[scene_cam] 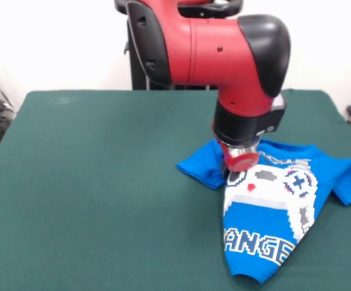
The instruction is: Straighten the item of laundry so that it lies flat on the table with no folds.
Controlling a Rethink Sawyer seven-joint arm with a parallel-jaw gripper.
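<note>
Green felt covers your surface; the shirt lies toward the front right of it, print side up, bunched — one sleeve folded at left, the hem narrowed to a point; your arm comes down over its shoulder at left, jaws at the cloth; you cannot tell whether they are parted or closed.

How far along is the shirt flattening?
Done: the shirt lies print side up on the table, and the sleeve at the picture's right is spread. In hand: the gripper is down at the shoulder at the picture's left; its grip can't be seen. Left: the sleeve at the picture's left is bunched, and the body narrows to a folded point at the hem.
</note>
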